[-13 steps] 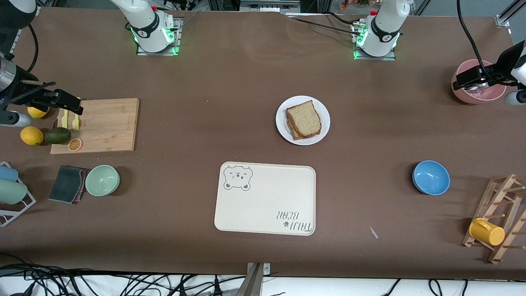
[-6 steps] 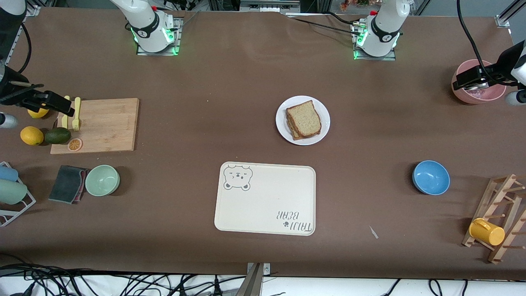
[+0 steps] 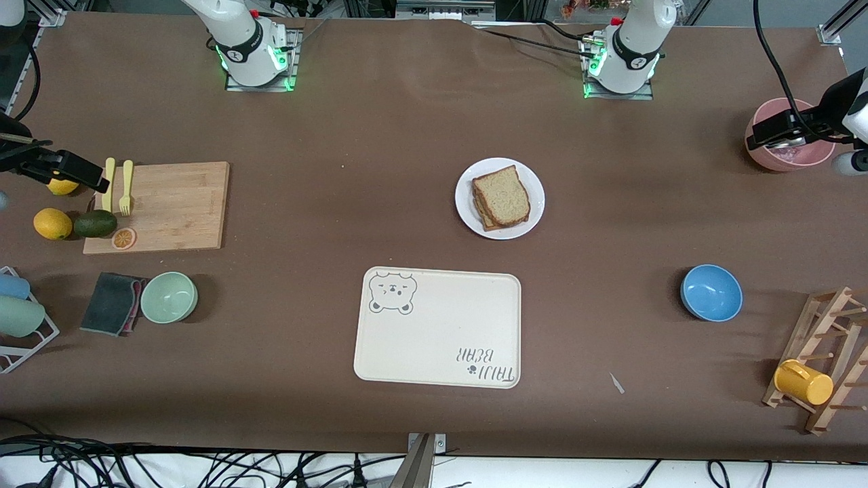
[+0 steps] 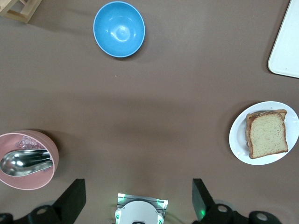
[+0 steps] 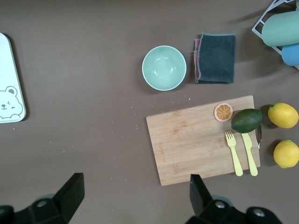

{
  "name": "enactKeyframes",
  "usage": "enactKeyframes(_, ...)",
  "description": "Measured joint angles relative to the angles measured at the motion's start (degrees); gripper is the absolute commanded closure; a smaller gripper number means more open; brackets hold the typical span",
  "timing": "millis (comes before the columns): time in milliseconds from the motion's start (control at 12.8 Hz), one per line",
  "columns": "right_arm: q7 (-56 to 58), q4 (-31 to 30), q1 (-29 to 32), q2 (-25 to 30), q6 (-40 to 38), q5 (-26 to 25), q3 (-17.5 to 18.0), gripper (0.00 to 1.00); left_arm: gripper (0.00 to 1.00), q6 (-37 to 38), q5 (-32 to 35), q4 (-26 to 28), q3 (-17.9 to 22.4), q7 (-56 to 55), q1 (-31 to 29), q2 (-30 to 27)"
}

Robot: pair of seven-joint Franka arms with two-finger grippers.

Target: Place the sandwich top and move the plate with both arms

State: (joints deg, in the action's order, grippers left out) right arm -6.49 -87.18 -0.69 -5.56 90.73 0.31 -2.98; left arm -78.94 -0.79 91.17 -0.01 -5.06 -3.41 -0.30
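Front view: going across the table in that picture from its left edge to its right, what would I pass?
Lemon → cutting board → tray → blue bowl → pink bowl → yellow mug

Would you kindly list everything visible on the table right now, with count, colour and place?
plate: one, white, mid-table, farther from the front camera than the tray
sandwich top: one, light brown, on the stacked sandwich on the plate
tray: one, cream with bear drawing, nearer the camera
bowls: blue and pink toward the left arm's end; green toward the right arm's end
cutting board: one, wooden, with yellow fork
lemons: two, yellow, beside an avocado
cloth: one, dark grey
mug: one, yellow, on wooden rack
left gripper: jaws open, over the pink bowl
right gripper: jaws open, over the board's end
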Motion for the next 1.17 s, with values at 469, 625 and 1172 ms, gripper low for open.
enactKeyframes(469, 0.05, 0.05, -0.04, 0.0, 0.0, 0.0, -0.1, 0.0, 0.0, -0.18, 0.0, -0.02, -0.23, 0.0, 0.0, 0.02)
enactKeyframes(625, 0.05, 0.05, -0.03, 0.0, 0.0, 0.0, -0.11, 0.0, 0.0, -0.21, 0.0, -0.02, -0.6, 0.0, 0.03, 0.02)
enactKeyframes(1172, 0.05, 0.06, -0.14, -0.08, -0.02, 0.07, 0.01, 0.0, 0.01, -1.88, 0.0, -0.01, -0.21, 0.08, -1.05, 1.0)
